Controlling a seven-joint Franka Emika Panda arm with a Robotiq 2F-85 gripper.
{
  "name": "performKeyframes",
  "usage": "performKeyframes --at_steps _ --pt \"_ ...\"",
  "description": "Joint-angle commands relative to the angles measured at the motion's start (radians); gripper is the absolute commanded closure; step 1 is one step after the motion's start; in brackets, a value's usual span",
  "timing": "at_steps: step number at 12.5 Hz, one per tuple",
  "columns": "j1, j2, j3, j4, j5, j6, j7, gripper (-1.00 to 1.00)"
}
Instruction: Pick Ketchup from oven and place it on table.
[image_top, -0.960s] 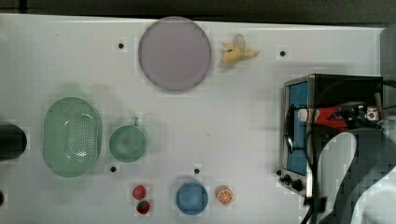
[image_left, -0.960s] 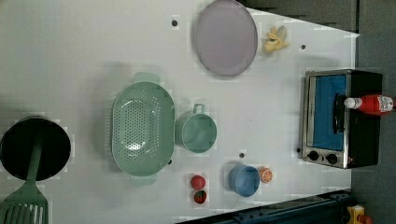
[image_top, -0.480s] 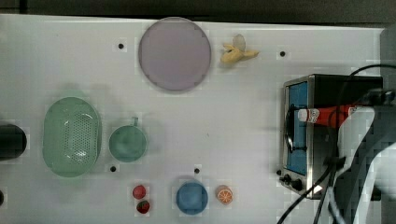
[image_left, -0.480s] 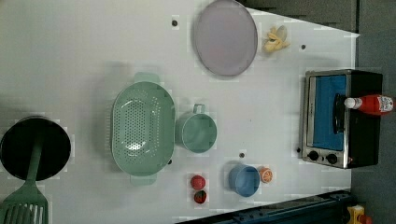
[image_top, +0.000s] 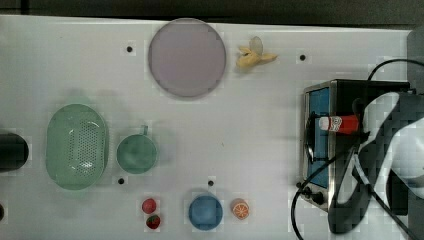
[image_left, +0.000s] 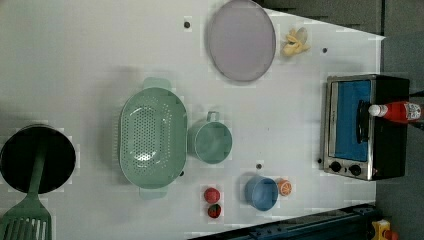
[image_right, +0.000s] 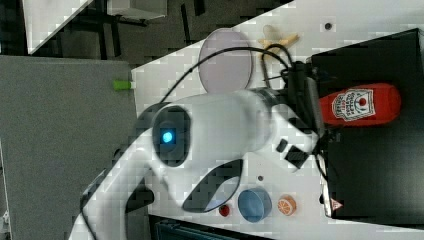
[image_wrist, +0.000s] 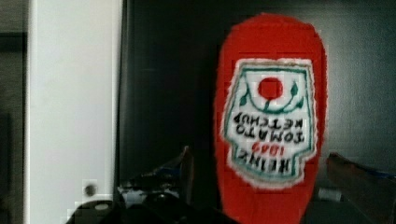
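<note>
Ketchup (image_top: 340, 123) lying on its side atop the black roof of the oven (image_top: 345, 90), white cap pointing toward 9 o'clock in the top view, out over the blue glass door. Same bottle in the left view (image_left: 400, 111), at 3 o'clock of the frame, cap again toward the door handle. In the right view (image_right: 361, 104), label up, on the oven's (image_right: 380, 165) dark top. Oven at the 3 o'clock edge of the white table (image_top: 250, 125).

Gripper (image_wrist: 259, 161) spread wide, one finger (image_wrist: 187, 163) on each side of the bottle's (image_wrist: 271, 116) lower body, gaps showing on both sides, nothing grasped. White arm (image_top: 385, 150) reaching over the oven from 4 o'clock in the top view, covering the bottle's base end.

Elsewhere on the table in the top view: lilac plate (image_top: 186, 56) at 12 o'clock, banana peel (image_top: 253, 56) just toward 3 o'clock of it. Green colander (image_top: 76, 146) at 9 o'clock, green mug (image_top: 136, 153) just beside it. Blue bowl (image_top: 205, 212) at 6 o'clock, orange half (image_top: 240, 209) close on its 3 o'clock side, two strawberries (image_top: 150, 213) on its 9 o'clock side. In the left view, black pan (image_left: 37, 159) and green spatula (image_left: 27, 212) at 8 o'clock.
</note>
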Motion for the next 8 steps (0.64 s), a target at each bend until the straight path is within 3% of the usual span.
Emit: performKeyframes --at_steps 1,4,7,8 --pt "-0.022 0.020 -0.005 -0.013 0.002 0.046 0.038 -1.00" --pt "-0.026 0.047 -0.002 -0.020 0.017 0.055 0.038 -0.93" --pt "-0.027 0.050 -0.004 -0.020 0.020 0.080 0.038 -0.27" --pt "-0.029 0.050 -0.006 -0.020 0.020 0.080 0.038 -0.27"
